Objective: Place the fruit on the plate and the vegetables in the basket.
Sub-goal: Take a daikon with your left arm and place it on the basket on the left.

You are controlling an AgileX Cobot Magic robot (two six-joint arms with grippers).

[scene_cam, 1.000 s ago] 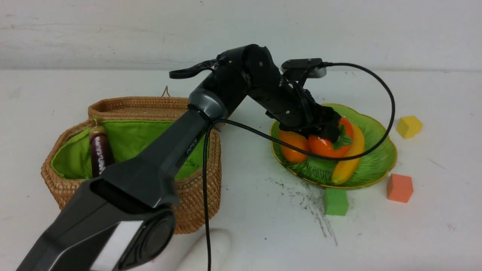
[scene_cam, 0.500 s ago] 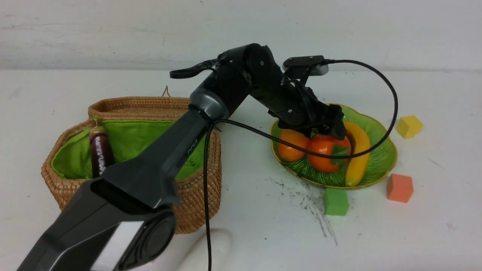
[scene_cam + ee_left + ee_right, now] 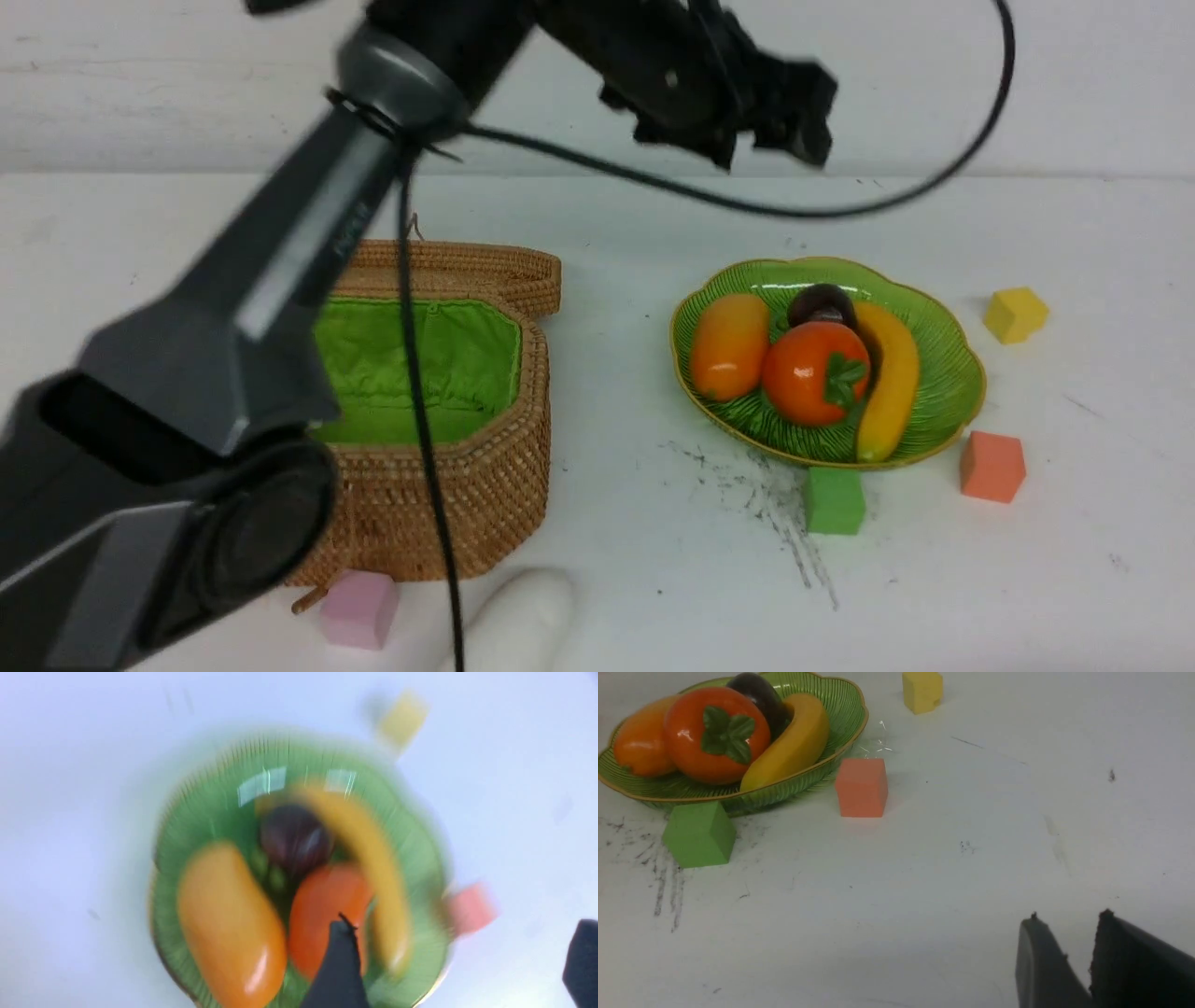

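Observation:
The green scalloped plate point(image 3: 962, 373) holds the fruit: an orange-yellow mango point(image 3: 728, 343), an orange-red fruit with a green cap point(image 3: 814, 371), a yellow banana point(image 3: 892, 373) and a dark maroon ball point(image 3: 822, 303). High above the plate hangs my left gripper point(image 3: 770, 149), open and empty; its wrist view is blurred, with the fingers point(image 3: 338, 961) far apart. The wicker basket point(image 3: 467, 504) with green lining point(image 3: 420, 364) stands at the left, partly behind my left arm. A white vegetable point(image 3: 518, 611) lies at the front edge. My right gripper point(image 3: 1069, 921) hovers over bare table, its jaws slightly apart and empty.
A green cube point(image 3: 833, 500), an orange cube point(image 3: 991, 465) and a yellow cube point(image 3: 1015, 313) sit round the plate. In front of the basket lies a pink cube point(image 3: 359, 609). My left arm point(image 3: 233, 327) crosses over the basket's left half. Black scuffs point(image 3: 766, 495) mark the table.
My left gripper has let go of the orange-red fruit, opened wide and risen high above the plate. The fruit has settled on the plate. The maroon ball and pink cube are now uncovered.

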